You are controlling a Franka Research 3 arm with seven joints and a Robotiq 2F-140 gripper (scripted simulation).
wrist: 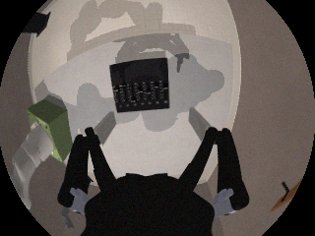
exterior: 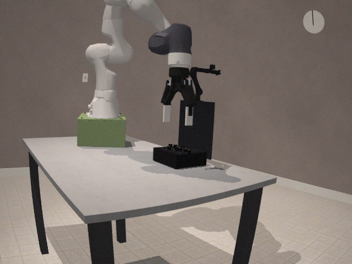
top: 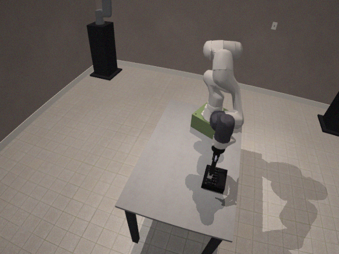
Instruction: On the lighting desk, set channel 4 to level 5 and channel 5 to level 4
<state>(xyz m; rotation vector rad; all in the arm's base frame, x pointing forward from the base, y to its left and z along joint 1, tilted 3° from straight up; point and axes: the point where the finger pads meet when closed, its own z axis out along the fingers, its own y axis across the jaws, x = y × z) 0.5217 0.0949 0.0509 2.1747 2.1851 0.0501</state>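
The lighting desk (top: 214, 180) (exterior: 179, 159) (wrist: 140, 86) is a small black box that stands flat on the grey table (top: 164, 164) (exterior: 99, 176), near its right edge. A row of small fader caps (exterior: 177, 148) (wrist: 141, 94) sticks up from its top. Their levels are too small to read. My gripper (top: 211, 169) (exterior: 177, 115) (wrist: 151, 116) hangs straight above the desk, well clear of the caps. Its fingers are spread wide and nothing is between them.
The arm's green base block (top: 201, 124) (exterior: 100, 130) (wrist: 53, 121) stands at the table's far end. A tall black pedestal (exterior: 198, 127) stands on the floor behind the desk. Other black pedestals (top: 102, 49) (top: 331, 117) stand far off by the walls.
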